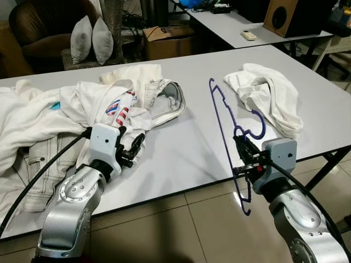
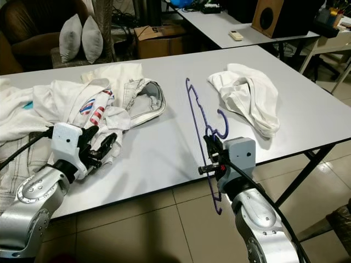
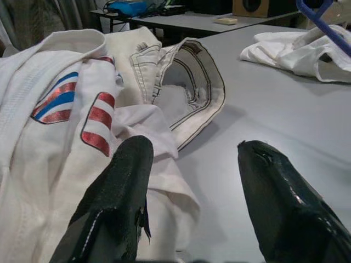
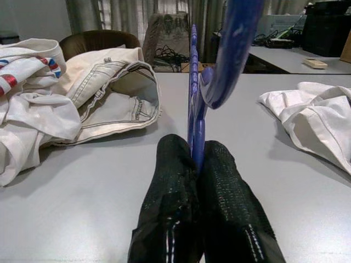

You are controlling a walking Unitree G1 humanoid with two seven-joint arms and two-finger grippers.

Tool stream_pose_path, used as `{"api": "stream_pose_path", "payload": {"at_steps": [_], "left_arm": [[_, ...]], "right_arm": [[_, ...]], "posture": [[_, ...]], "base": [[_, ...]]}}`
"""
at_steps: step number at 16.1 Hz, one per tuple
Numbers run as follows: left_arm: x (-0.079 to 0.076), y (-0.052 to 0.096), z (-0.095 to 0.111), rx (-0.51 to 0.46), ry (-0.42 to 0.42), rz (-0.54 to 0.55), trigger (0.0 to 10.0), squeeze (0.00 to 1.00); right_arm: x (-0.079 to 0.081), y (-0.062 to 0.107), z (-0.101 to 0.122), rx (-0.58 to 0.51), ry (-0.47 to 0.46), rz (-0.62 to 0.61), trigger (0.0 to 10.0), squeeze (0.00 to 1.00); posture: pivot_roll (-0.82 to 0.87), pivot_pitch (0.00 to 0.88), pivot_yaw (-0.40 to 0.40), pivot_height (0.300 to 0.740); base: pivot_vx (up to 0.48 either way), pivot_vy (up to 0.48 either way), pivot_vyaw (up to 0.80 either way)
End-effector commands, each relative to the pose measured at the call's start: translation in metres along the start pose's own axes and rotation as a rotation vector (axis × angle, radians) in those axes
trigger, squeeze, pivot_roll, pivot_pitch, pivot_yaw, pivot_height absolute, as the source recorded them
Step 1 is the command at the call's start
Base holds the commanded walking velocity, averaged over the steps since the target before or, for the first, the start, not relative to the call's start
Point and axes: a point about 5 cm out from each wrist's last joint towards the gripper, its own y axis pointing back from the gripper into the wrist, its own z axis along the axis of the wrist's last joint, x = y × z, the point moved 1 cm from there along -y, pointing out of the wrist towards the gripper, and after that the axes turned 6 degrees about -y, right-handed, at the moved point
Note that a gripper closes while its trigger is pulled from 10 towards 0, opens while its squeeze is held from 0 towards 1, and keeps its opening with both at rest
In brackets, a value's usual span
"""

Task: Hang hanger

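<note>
Desk: a long white rectangular desk (image 1: 181, 159) on black legs is seen in the foreground.
Floor: beige glossy tiles (image 1: 181, 224) are laid beneath it.
Behind: a second white desk (image 1: 230, 27) carries a wooden speaker box (image 1: 281, 17).
Seating: a dark brown armchair (image 1: 38, 27) and two grey cushions (image 1: 91, 38) are placed at the back left.

A large white table (image 1: 181, 148) stands on a tiled floor (image 1: 181, 230). On its left side lies a heap of white clothes (image 1: 49, 120) — one piece has red and blue stripes (image 1: 119, 111), and pale jeans (image 1: 164, 98) lie open beside it. Well apart, on the right side, lies a crumpled white garment (image 1: 269, 98) — bare tabletop lies between the two
</note>
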Motion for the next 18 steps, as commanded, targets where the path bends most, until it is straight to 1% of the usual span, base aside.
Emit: {"api": "stream_pose_path", "payload": {"at_steps": [1,2,5,10,12,13,14,15,16,18], "left_arm": [[0.001,-0.001,0.0,-0.001,0.003,0.002,10.0,0.0],[0.0,-0.002,0.0,-0.001,0.006,0.003,10.0,0.0],[0.002,-0.003,-0.001,0.003,0.001,0.016,10.0,0.0],[0.005,-0.003,-0.001,0.0,0.002,0.029,10.0,0.0],[0.009,-0.003,-0.003,0.012,-0.005,0.052,10.0,0.0],[0.013,-0.003,-0.005,0.026,-0.023,0.072,10.0,0.0],[0.018,-0.002,-0.004,0.012,-0.019,0.077,10.0,0.0],[0.021,-0.002,-0.004,0.003,-0.019,0.078,10.0,1.0],[0.024,-0.003,-0.003,0.002,-0.009,0.065,10.0,1.0],[0.032,-0.011,-0.004,0.033,-0.141,0.073,10.0,1.0]], "right_arm": [[0.001,-0.002,0.0,0.008,-0.002,0.008,10.0,0.0],[0.0,-0.002,0.0,0.009,0.001,0.008,10.0,0.0],[-0.003,-0.003,0.001,0.009,0.002,-0.002,10.0,0.0],[-0.001,-0.003,0.0,0.011,0.001,-0.003,10.0,0.0],[-0.003,-0.003,0.0,0.013,0.002,-0.015,10.0,0.0],[-0.004,-0.004,0.0,0.014,0.004,-0.016,10.0,0.0],[-0.004,-0.004,0.0,0.015,0.009,-0.015,10.0,0.0],[-0.004,-0.004,0.0,0.015,0.01,-0.014,10.0,0.0],[-0.003,-0.005,0.0,0.015,0.01,-0.015,10.0,0.0],[-0.002,-0.007,-0.001,0.014,0.012,-0.013,10.0,0.0]], "posture": [[-0.15,0.0,0.029,0.74],[-0.15,0.0,0.025,0.74],[-0.15,0.0,0.021,0.74],[-0.15,0.0,0.018,0.74],[-0.15,0.0,0.014,0.74],[-0.15,0.0,0.012,0.74],[-0.15,0.0,0.012,0.74],[-0.15,0.0,0.012,0.74],[-0.14,0.0,0.008,0.74],[-0.14,0.0,0.01,0.74]], "base": [[-0.364,0.0,0.0],[-0.394,0.0,0.0],[0.0,0.0,0.0],[0.0,0.0,0.0],[0.0,0.0,0.0],[0.0,0.0,0.0],[0.0,0.0,0.0],[0.0,0.0,0.0],[0.0,0.0,0.0],[0.0,0.0,0.0]]}}
